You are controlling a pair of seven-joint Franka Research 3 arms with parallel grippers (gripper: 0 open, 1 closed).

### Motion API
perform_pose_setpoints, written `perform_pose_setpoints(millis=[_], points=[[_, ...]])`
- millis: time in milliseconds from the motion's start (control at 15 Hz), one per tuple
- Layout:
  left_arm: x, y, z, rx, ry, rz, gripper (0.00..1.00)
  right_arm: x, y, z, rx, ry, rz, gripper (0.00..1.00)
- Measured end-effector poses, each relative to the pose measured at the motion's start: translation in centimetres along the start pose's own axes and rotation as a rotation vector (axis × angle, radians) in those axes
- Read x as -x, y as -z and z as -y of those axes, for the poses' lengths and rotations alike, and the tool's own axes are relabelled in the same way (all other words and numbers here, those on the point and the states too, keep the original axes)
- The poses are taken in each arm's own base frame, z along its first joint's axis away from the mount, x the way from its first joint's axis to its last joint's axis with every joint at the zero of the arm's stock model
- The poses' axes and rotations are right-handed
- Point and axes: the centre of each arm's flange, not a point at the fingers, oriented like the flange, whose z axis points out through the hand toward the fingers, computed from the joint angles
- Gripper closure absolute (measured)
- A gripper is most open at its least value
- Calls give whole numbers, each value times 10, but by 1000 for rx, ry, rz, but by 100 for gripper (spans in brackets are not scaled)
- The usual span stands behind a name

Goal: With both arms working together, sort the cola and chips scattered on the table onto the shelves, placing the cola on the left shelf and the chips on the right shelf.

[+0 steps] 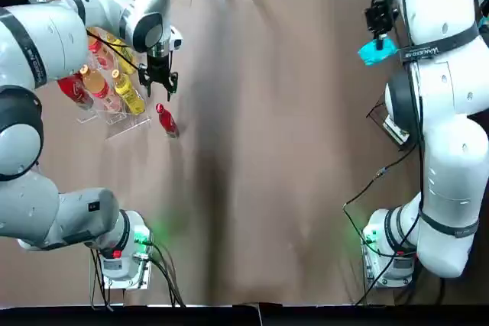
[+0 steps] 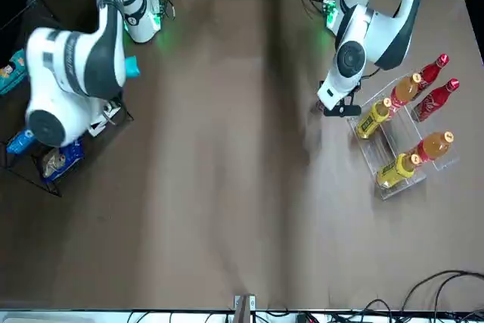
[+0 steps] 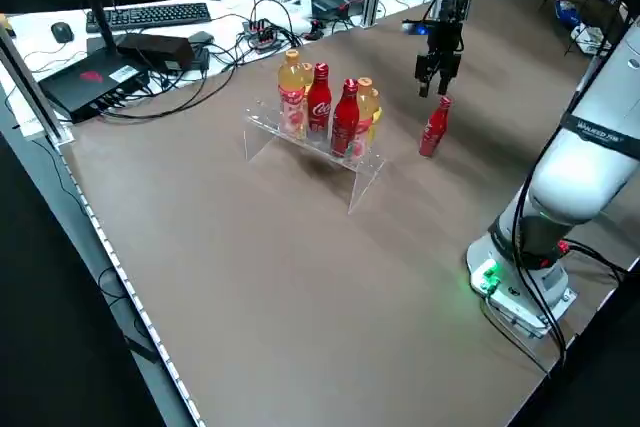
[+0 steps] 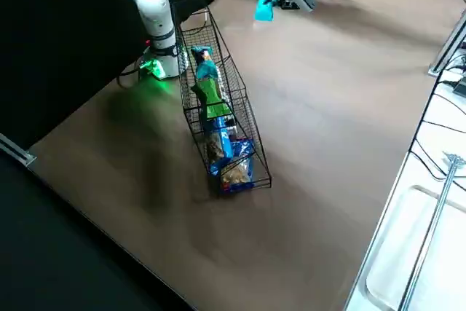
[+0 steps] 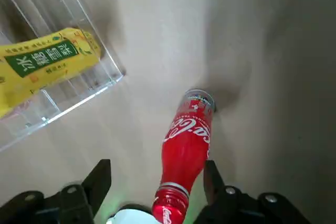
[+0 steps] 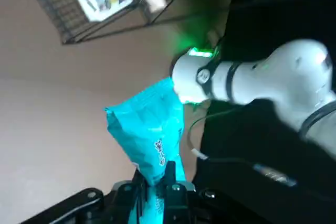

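One cola bottle (image 1: 166, 121) stands upright on the table just beside the left shelf (image 1: 128, 126), a clear acrylic rack. My left gripper (image 1: 159, 82) hovers open right above its cap, one finger (image 5: 100, 179) on each side of the bottle (image 5: 186, 140). Two more cola bottles (image 3: 319, 97) (image 3: 345, 117) stand on the rack among orange and yellow bottles. At the table's far right, my right gripper (image 1: 380, 36) is shut on a teal chips packet (image 1: 377, 51) held in the air. The right shelf (image 4: 218, 107), a black wire basket, holds a teal packet (image 4: 204, 63) and a green packet (image 4: 211, 100).
Taller orange (image 1: 93, 80) and yellow bottles (image 1: 128, 93) fill some of the rack's other spots. Blue bags (image 4: 227, 152) lie at the basket's near end. Cables and desk gear sit beyond the table's far edge. The wide brown middle of the table (image 1: 267, 150) is bare.
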Motion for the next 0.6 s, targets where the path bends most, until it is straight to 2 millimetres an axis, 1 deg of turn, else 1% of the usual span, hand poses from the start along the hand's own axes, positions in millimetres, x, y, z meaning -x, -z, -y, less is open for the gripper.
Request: perform_pose_setpoints(millis=[67, 133, 267, 467, 600], points=[[1, -2, 0, 2, 2, 5, 21, -8, 3, -11, 24, 31, -19, 84], [2, -4, -1, 6, 3, 11, 28, -18, 5, -21, 54, 61, -37, 84], [3, -7, -2, 15, 7, 22, 30, -38, 10, -41, 91, 103, -60, 84], [6, -13, -2, 15, 7, 36, 36, -70, 25, -75, 50, 142, -47, 84], [8, -16, -3, 21, 10, 48, 37, -93, 34, -101, 22, 174, -38, 84]])
